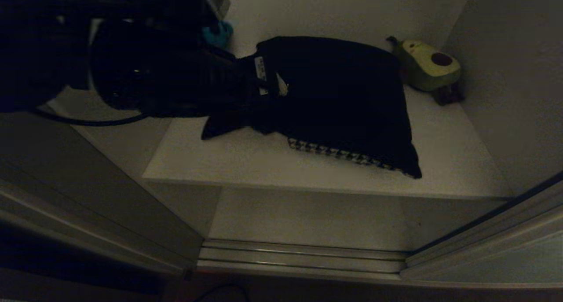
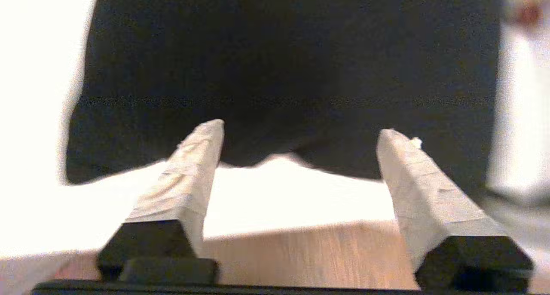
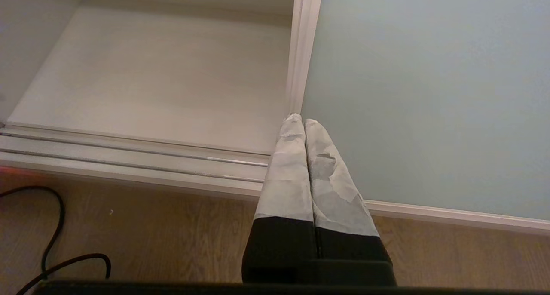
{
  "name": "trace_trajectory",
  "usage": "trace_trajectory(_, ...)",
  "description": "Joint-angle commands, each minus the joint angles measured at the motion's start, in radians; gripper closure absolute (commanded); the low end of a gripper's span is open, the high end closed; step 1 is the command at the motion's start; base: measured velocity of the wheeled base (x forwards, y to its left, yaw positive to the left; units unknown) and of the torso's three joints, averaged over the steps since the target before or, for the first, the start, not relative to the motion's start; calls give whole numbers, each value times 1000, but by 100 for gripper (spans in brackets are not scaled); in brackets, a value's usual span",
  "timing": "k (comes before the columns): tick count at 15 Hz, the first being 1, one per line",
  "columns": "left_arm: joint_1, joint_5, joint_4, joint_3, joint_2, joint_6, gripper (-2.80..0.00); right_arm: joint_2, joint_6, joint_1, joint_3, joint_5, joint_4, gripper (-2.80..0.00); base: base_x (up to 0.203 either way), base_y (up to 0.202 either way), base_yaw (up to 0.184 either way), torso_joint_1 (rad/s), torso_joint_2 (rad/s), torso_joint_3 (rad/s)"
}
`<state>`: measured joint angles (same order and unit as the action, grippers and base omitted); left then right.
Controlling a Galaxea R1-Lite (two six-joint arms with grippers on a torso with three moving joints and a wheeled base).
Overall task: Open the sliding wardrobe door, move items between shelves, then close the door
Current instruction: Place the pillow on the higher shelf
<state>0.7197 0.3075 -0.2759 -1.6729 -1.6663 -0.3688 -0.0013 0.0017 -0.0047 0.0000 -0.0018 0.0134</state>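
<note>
**A:** What did your head camera show?

**B:** The cushion [image 1: 338,99] lay black side up on the white shelf [image 1: 246,165] inside the wardrobe, with a strip of houndstooth showing along its near edge. My left arm reached in from the left, and my left end effector [image 1: 264,79] was at the cushion's left edge, up against the fabric. From there I could not tell how its fingers stood. A plush avocado [image 1: 429,66] sat in the back right corner of the shelf, just beside the cushion's far right corner. The door track [image 1: 303,255] ran along the bottom of the opening.

**A:** And the left wrist camera?

**B:** That settled it. My left end effector [image 2: 300,136] had its two taped fingers [image 2: 189,174] well apart, with nothing clamped between them. The cushion [image 2: 292,62] lay straight ahead, its black edge just beyond the fingertips and spanning the gap. Whether the tips touched the fabric, I could not say. Bright shelf [image 2: 38,71] showed beneath and beside it.

**A:** The right wrist camera?

**B:** My right end effector [image 3: 303,121] hung low outside the wardrobe with its fingers pressed together, empty. It pointed at the rim of the sliding wardrobe door [image 3: 429,97], whose pale grey-green panel filled the side beyond it. A bare lower shelf [image 3: 150,80] lay in the open part, and a black cable [image 3: 51,239] curled on the wooden floor [image 3: 172,235].
</note>
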Motion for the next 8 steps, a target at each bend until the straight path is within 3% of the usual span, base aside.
trace_trajectory(1, 2, -78, -30, 89, 135, 3, -280, 0, 0, 0, 5, 0, 0, 0, 0, 0, 0, 0, 0, 0)
trace_trajectory(4, 2, -114, -121, 92, 155, 10, -280, 0, 0, 0, 5, 0, 0, 0, 0, 0, 0, 0, 0, 0)
trace_trajectory(8, 20, -281, -193, 87, 118, 13, -280, 0, 0, 0, 5, 0, 0, 0, 0, 0, 0, 0, 0, 0)
